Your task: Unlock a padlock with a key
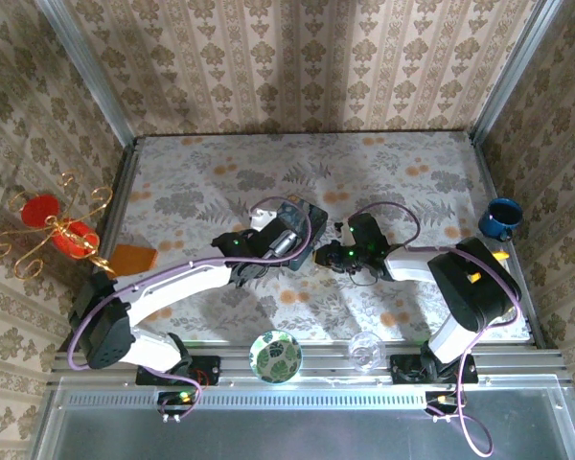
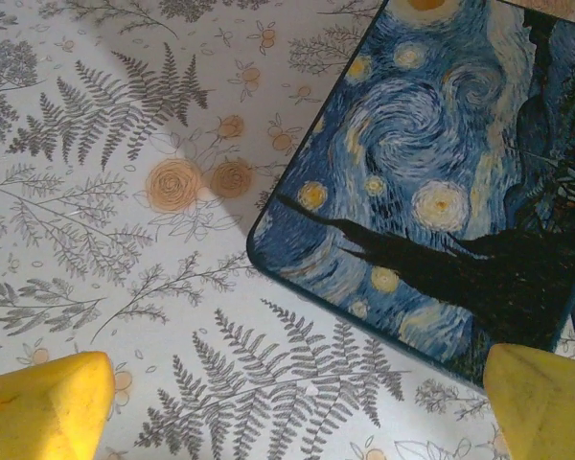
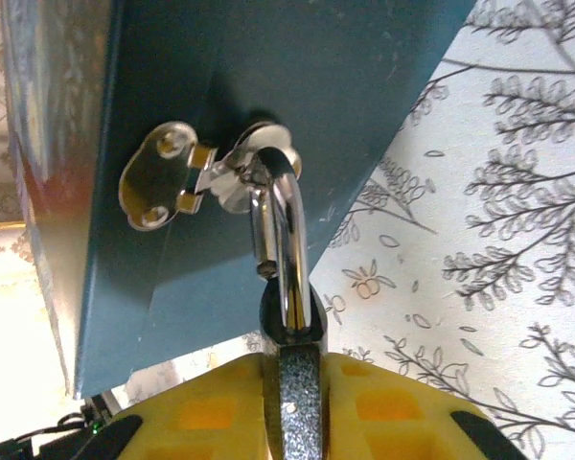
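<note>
The padlock [image 3: 294, 398] has a speckled dark-and-silver body, and my right gripper [image 3: 294, 426] holds that body between its yellow fingers. Its shiny shackle [image 3: 287, 240] passes through the silver hasp [image 3: 187, 177] on the side of the blue starry-night tin [image 3: 172, 77]; one shackle end hangs free of the body. From above, the right gripper [image 1: 328, 255] sits at the tin's [image 1: 302, 213] right side and my left gripper [image 1: 284, 241] at its near left. The left gripper [image 2: 297, 407] is open over bare tablecloth, beside the tin's [image 2: 431, 192] corner. The key is out of view.
A blue mug [image 1: 501, 218] stands at the right edge. A green leaf-pattern bowl [image 1: 275, 355] and a clear glass [image 1: 366, 350] sit at the near edge. A gold candle holder with red candles [image 1: 53, 230] and an orange card [image 1: 134, 257] are at the left.
</note>
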